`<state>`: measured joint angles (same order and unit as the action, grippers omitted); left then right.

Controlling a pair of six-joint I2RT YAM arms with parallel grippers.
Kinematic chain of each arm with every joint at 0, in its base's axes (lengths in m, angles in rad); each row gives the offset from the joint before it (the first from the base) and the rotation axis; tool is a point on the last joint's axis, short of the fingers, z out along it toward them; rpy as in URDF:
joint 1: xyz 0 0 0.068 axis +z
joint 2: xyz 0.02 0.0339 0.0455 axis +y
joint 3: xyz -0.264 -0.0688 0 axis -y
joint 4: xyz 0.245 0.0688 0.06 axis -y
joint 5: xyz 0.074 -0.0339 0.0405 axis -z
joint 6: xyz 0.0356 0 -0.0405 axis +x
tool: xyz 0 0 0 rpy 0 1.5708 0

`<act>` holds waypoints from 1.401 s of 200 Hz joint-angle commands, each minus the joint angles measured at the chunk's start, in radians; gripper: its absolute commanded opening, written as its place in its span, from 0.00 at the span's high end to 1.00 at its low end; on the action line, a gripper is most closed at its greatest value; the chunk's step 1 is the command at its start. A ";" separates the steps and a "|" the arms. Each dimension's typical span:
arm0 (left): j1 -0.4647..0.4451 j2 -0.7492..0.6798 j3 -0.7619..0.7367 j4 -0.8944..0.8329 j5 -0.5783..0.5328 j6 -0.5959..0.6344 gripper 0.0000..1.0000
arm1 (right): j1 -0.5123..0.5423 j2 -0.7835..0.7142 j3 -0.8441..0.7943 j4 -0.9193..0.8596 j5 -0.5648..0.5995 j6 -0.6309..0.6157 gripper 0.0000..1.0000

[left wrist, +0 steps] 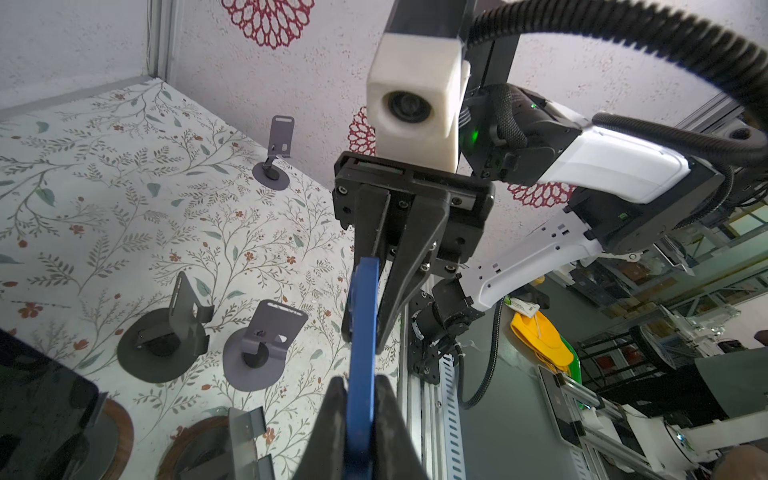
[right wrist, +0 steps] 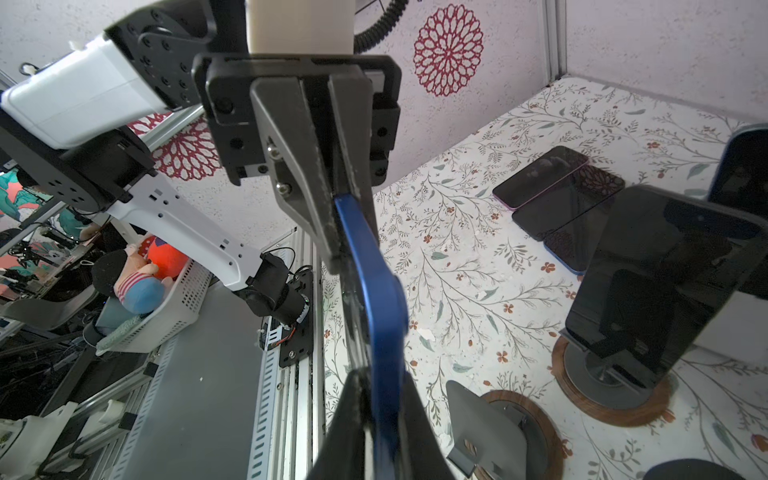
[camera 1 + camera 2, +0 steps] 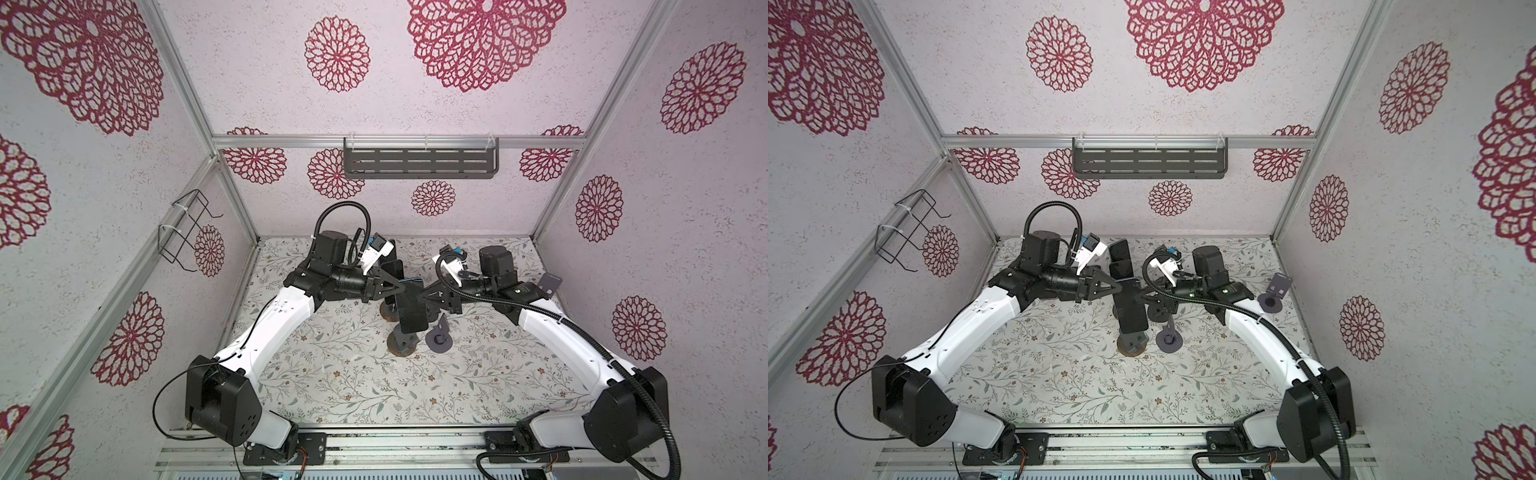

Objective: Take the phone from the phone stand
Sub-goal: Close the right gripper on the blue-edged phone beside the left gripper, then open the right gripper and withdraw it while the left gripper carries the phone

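Left gripper [image 1: 360, 415] & right gripper [image 2: 382, 415] both pinch slim blue-edged black-glass phone [image 2: 376, 299] mid-air; opposing pulls cd twist it loose onto grey wood-based metal stand [image 2: 471, 411].

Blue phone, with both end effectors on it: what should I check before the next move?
1. Left end effector shut on the blue phone: ok.
2. Right end effector gripping the same phone: ok.
3. Phone out of the empty stand cradle: ok.
4. Gap between phone's lower end and that stand: cannot tell.
5. Second phone seated on its own stand: ok.
6. Bare table beside the flat phones for set-down: ok.
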<state>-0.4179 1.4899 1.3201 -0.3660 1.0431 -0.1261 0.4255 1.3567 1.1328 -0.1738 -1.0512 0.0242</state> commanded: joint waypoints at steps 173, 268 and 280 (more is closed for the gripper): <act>0.003 -0.054 -0.222 0.408 0.002 -0.210 0.97 | 0.012 -0.015 0.023 0.292 -0.001 0.181 0.79; 0.023 -0.125 -0.093 -0.072 -0.153 -0.069 1.00 | -0.045 -0.099 0.019 0.082 0.256 0.078 0.29; 0.039 -0.153 -0.083 -0.174 -0.180 -0.039 1.00 | -0.047 -0.126 0.017 0.038 0.308 0.053 0.29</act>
<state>-0.4065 1.4143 1.1961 -0.3378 0.9142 -0.2478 0.3824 1.3121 1.1221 -0.0460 -0.8646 0.1566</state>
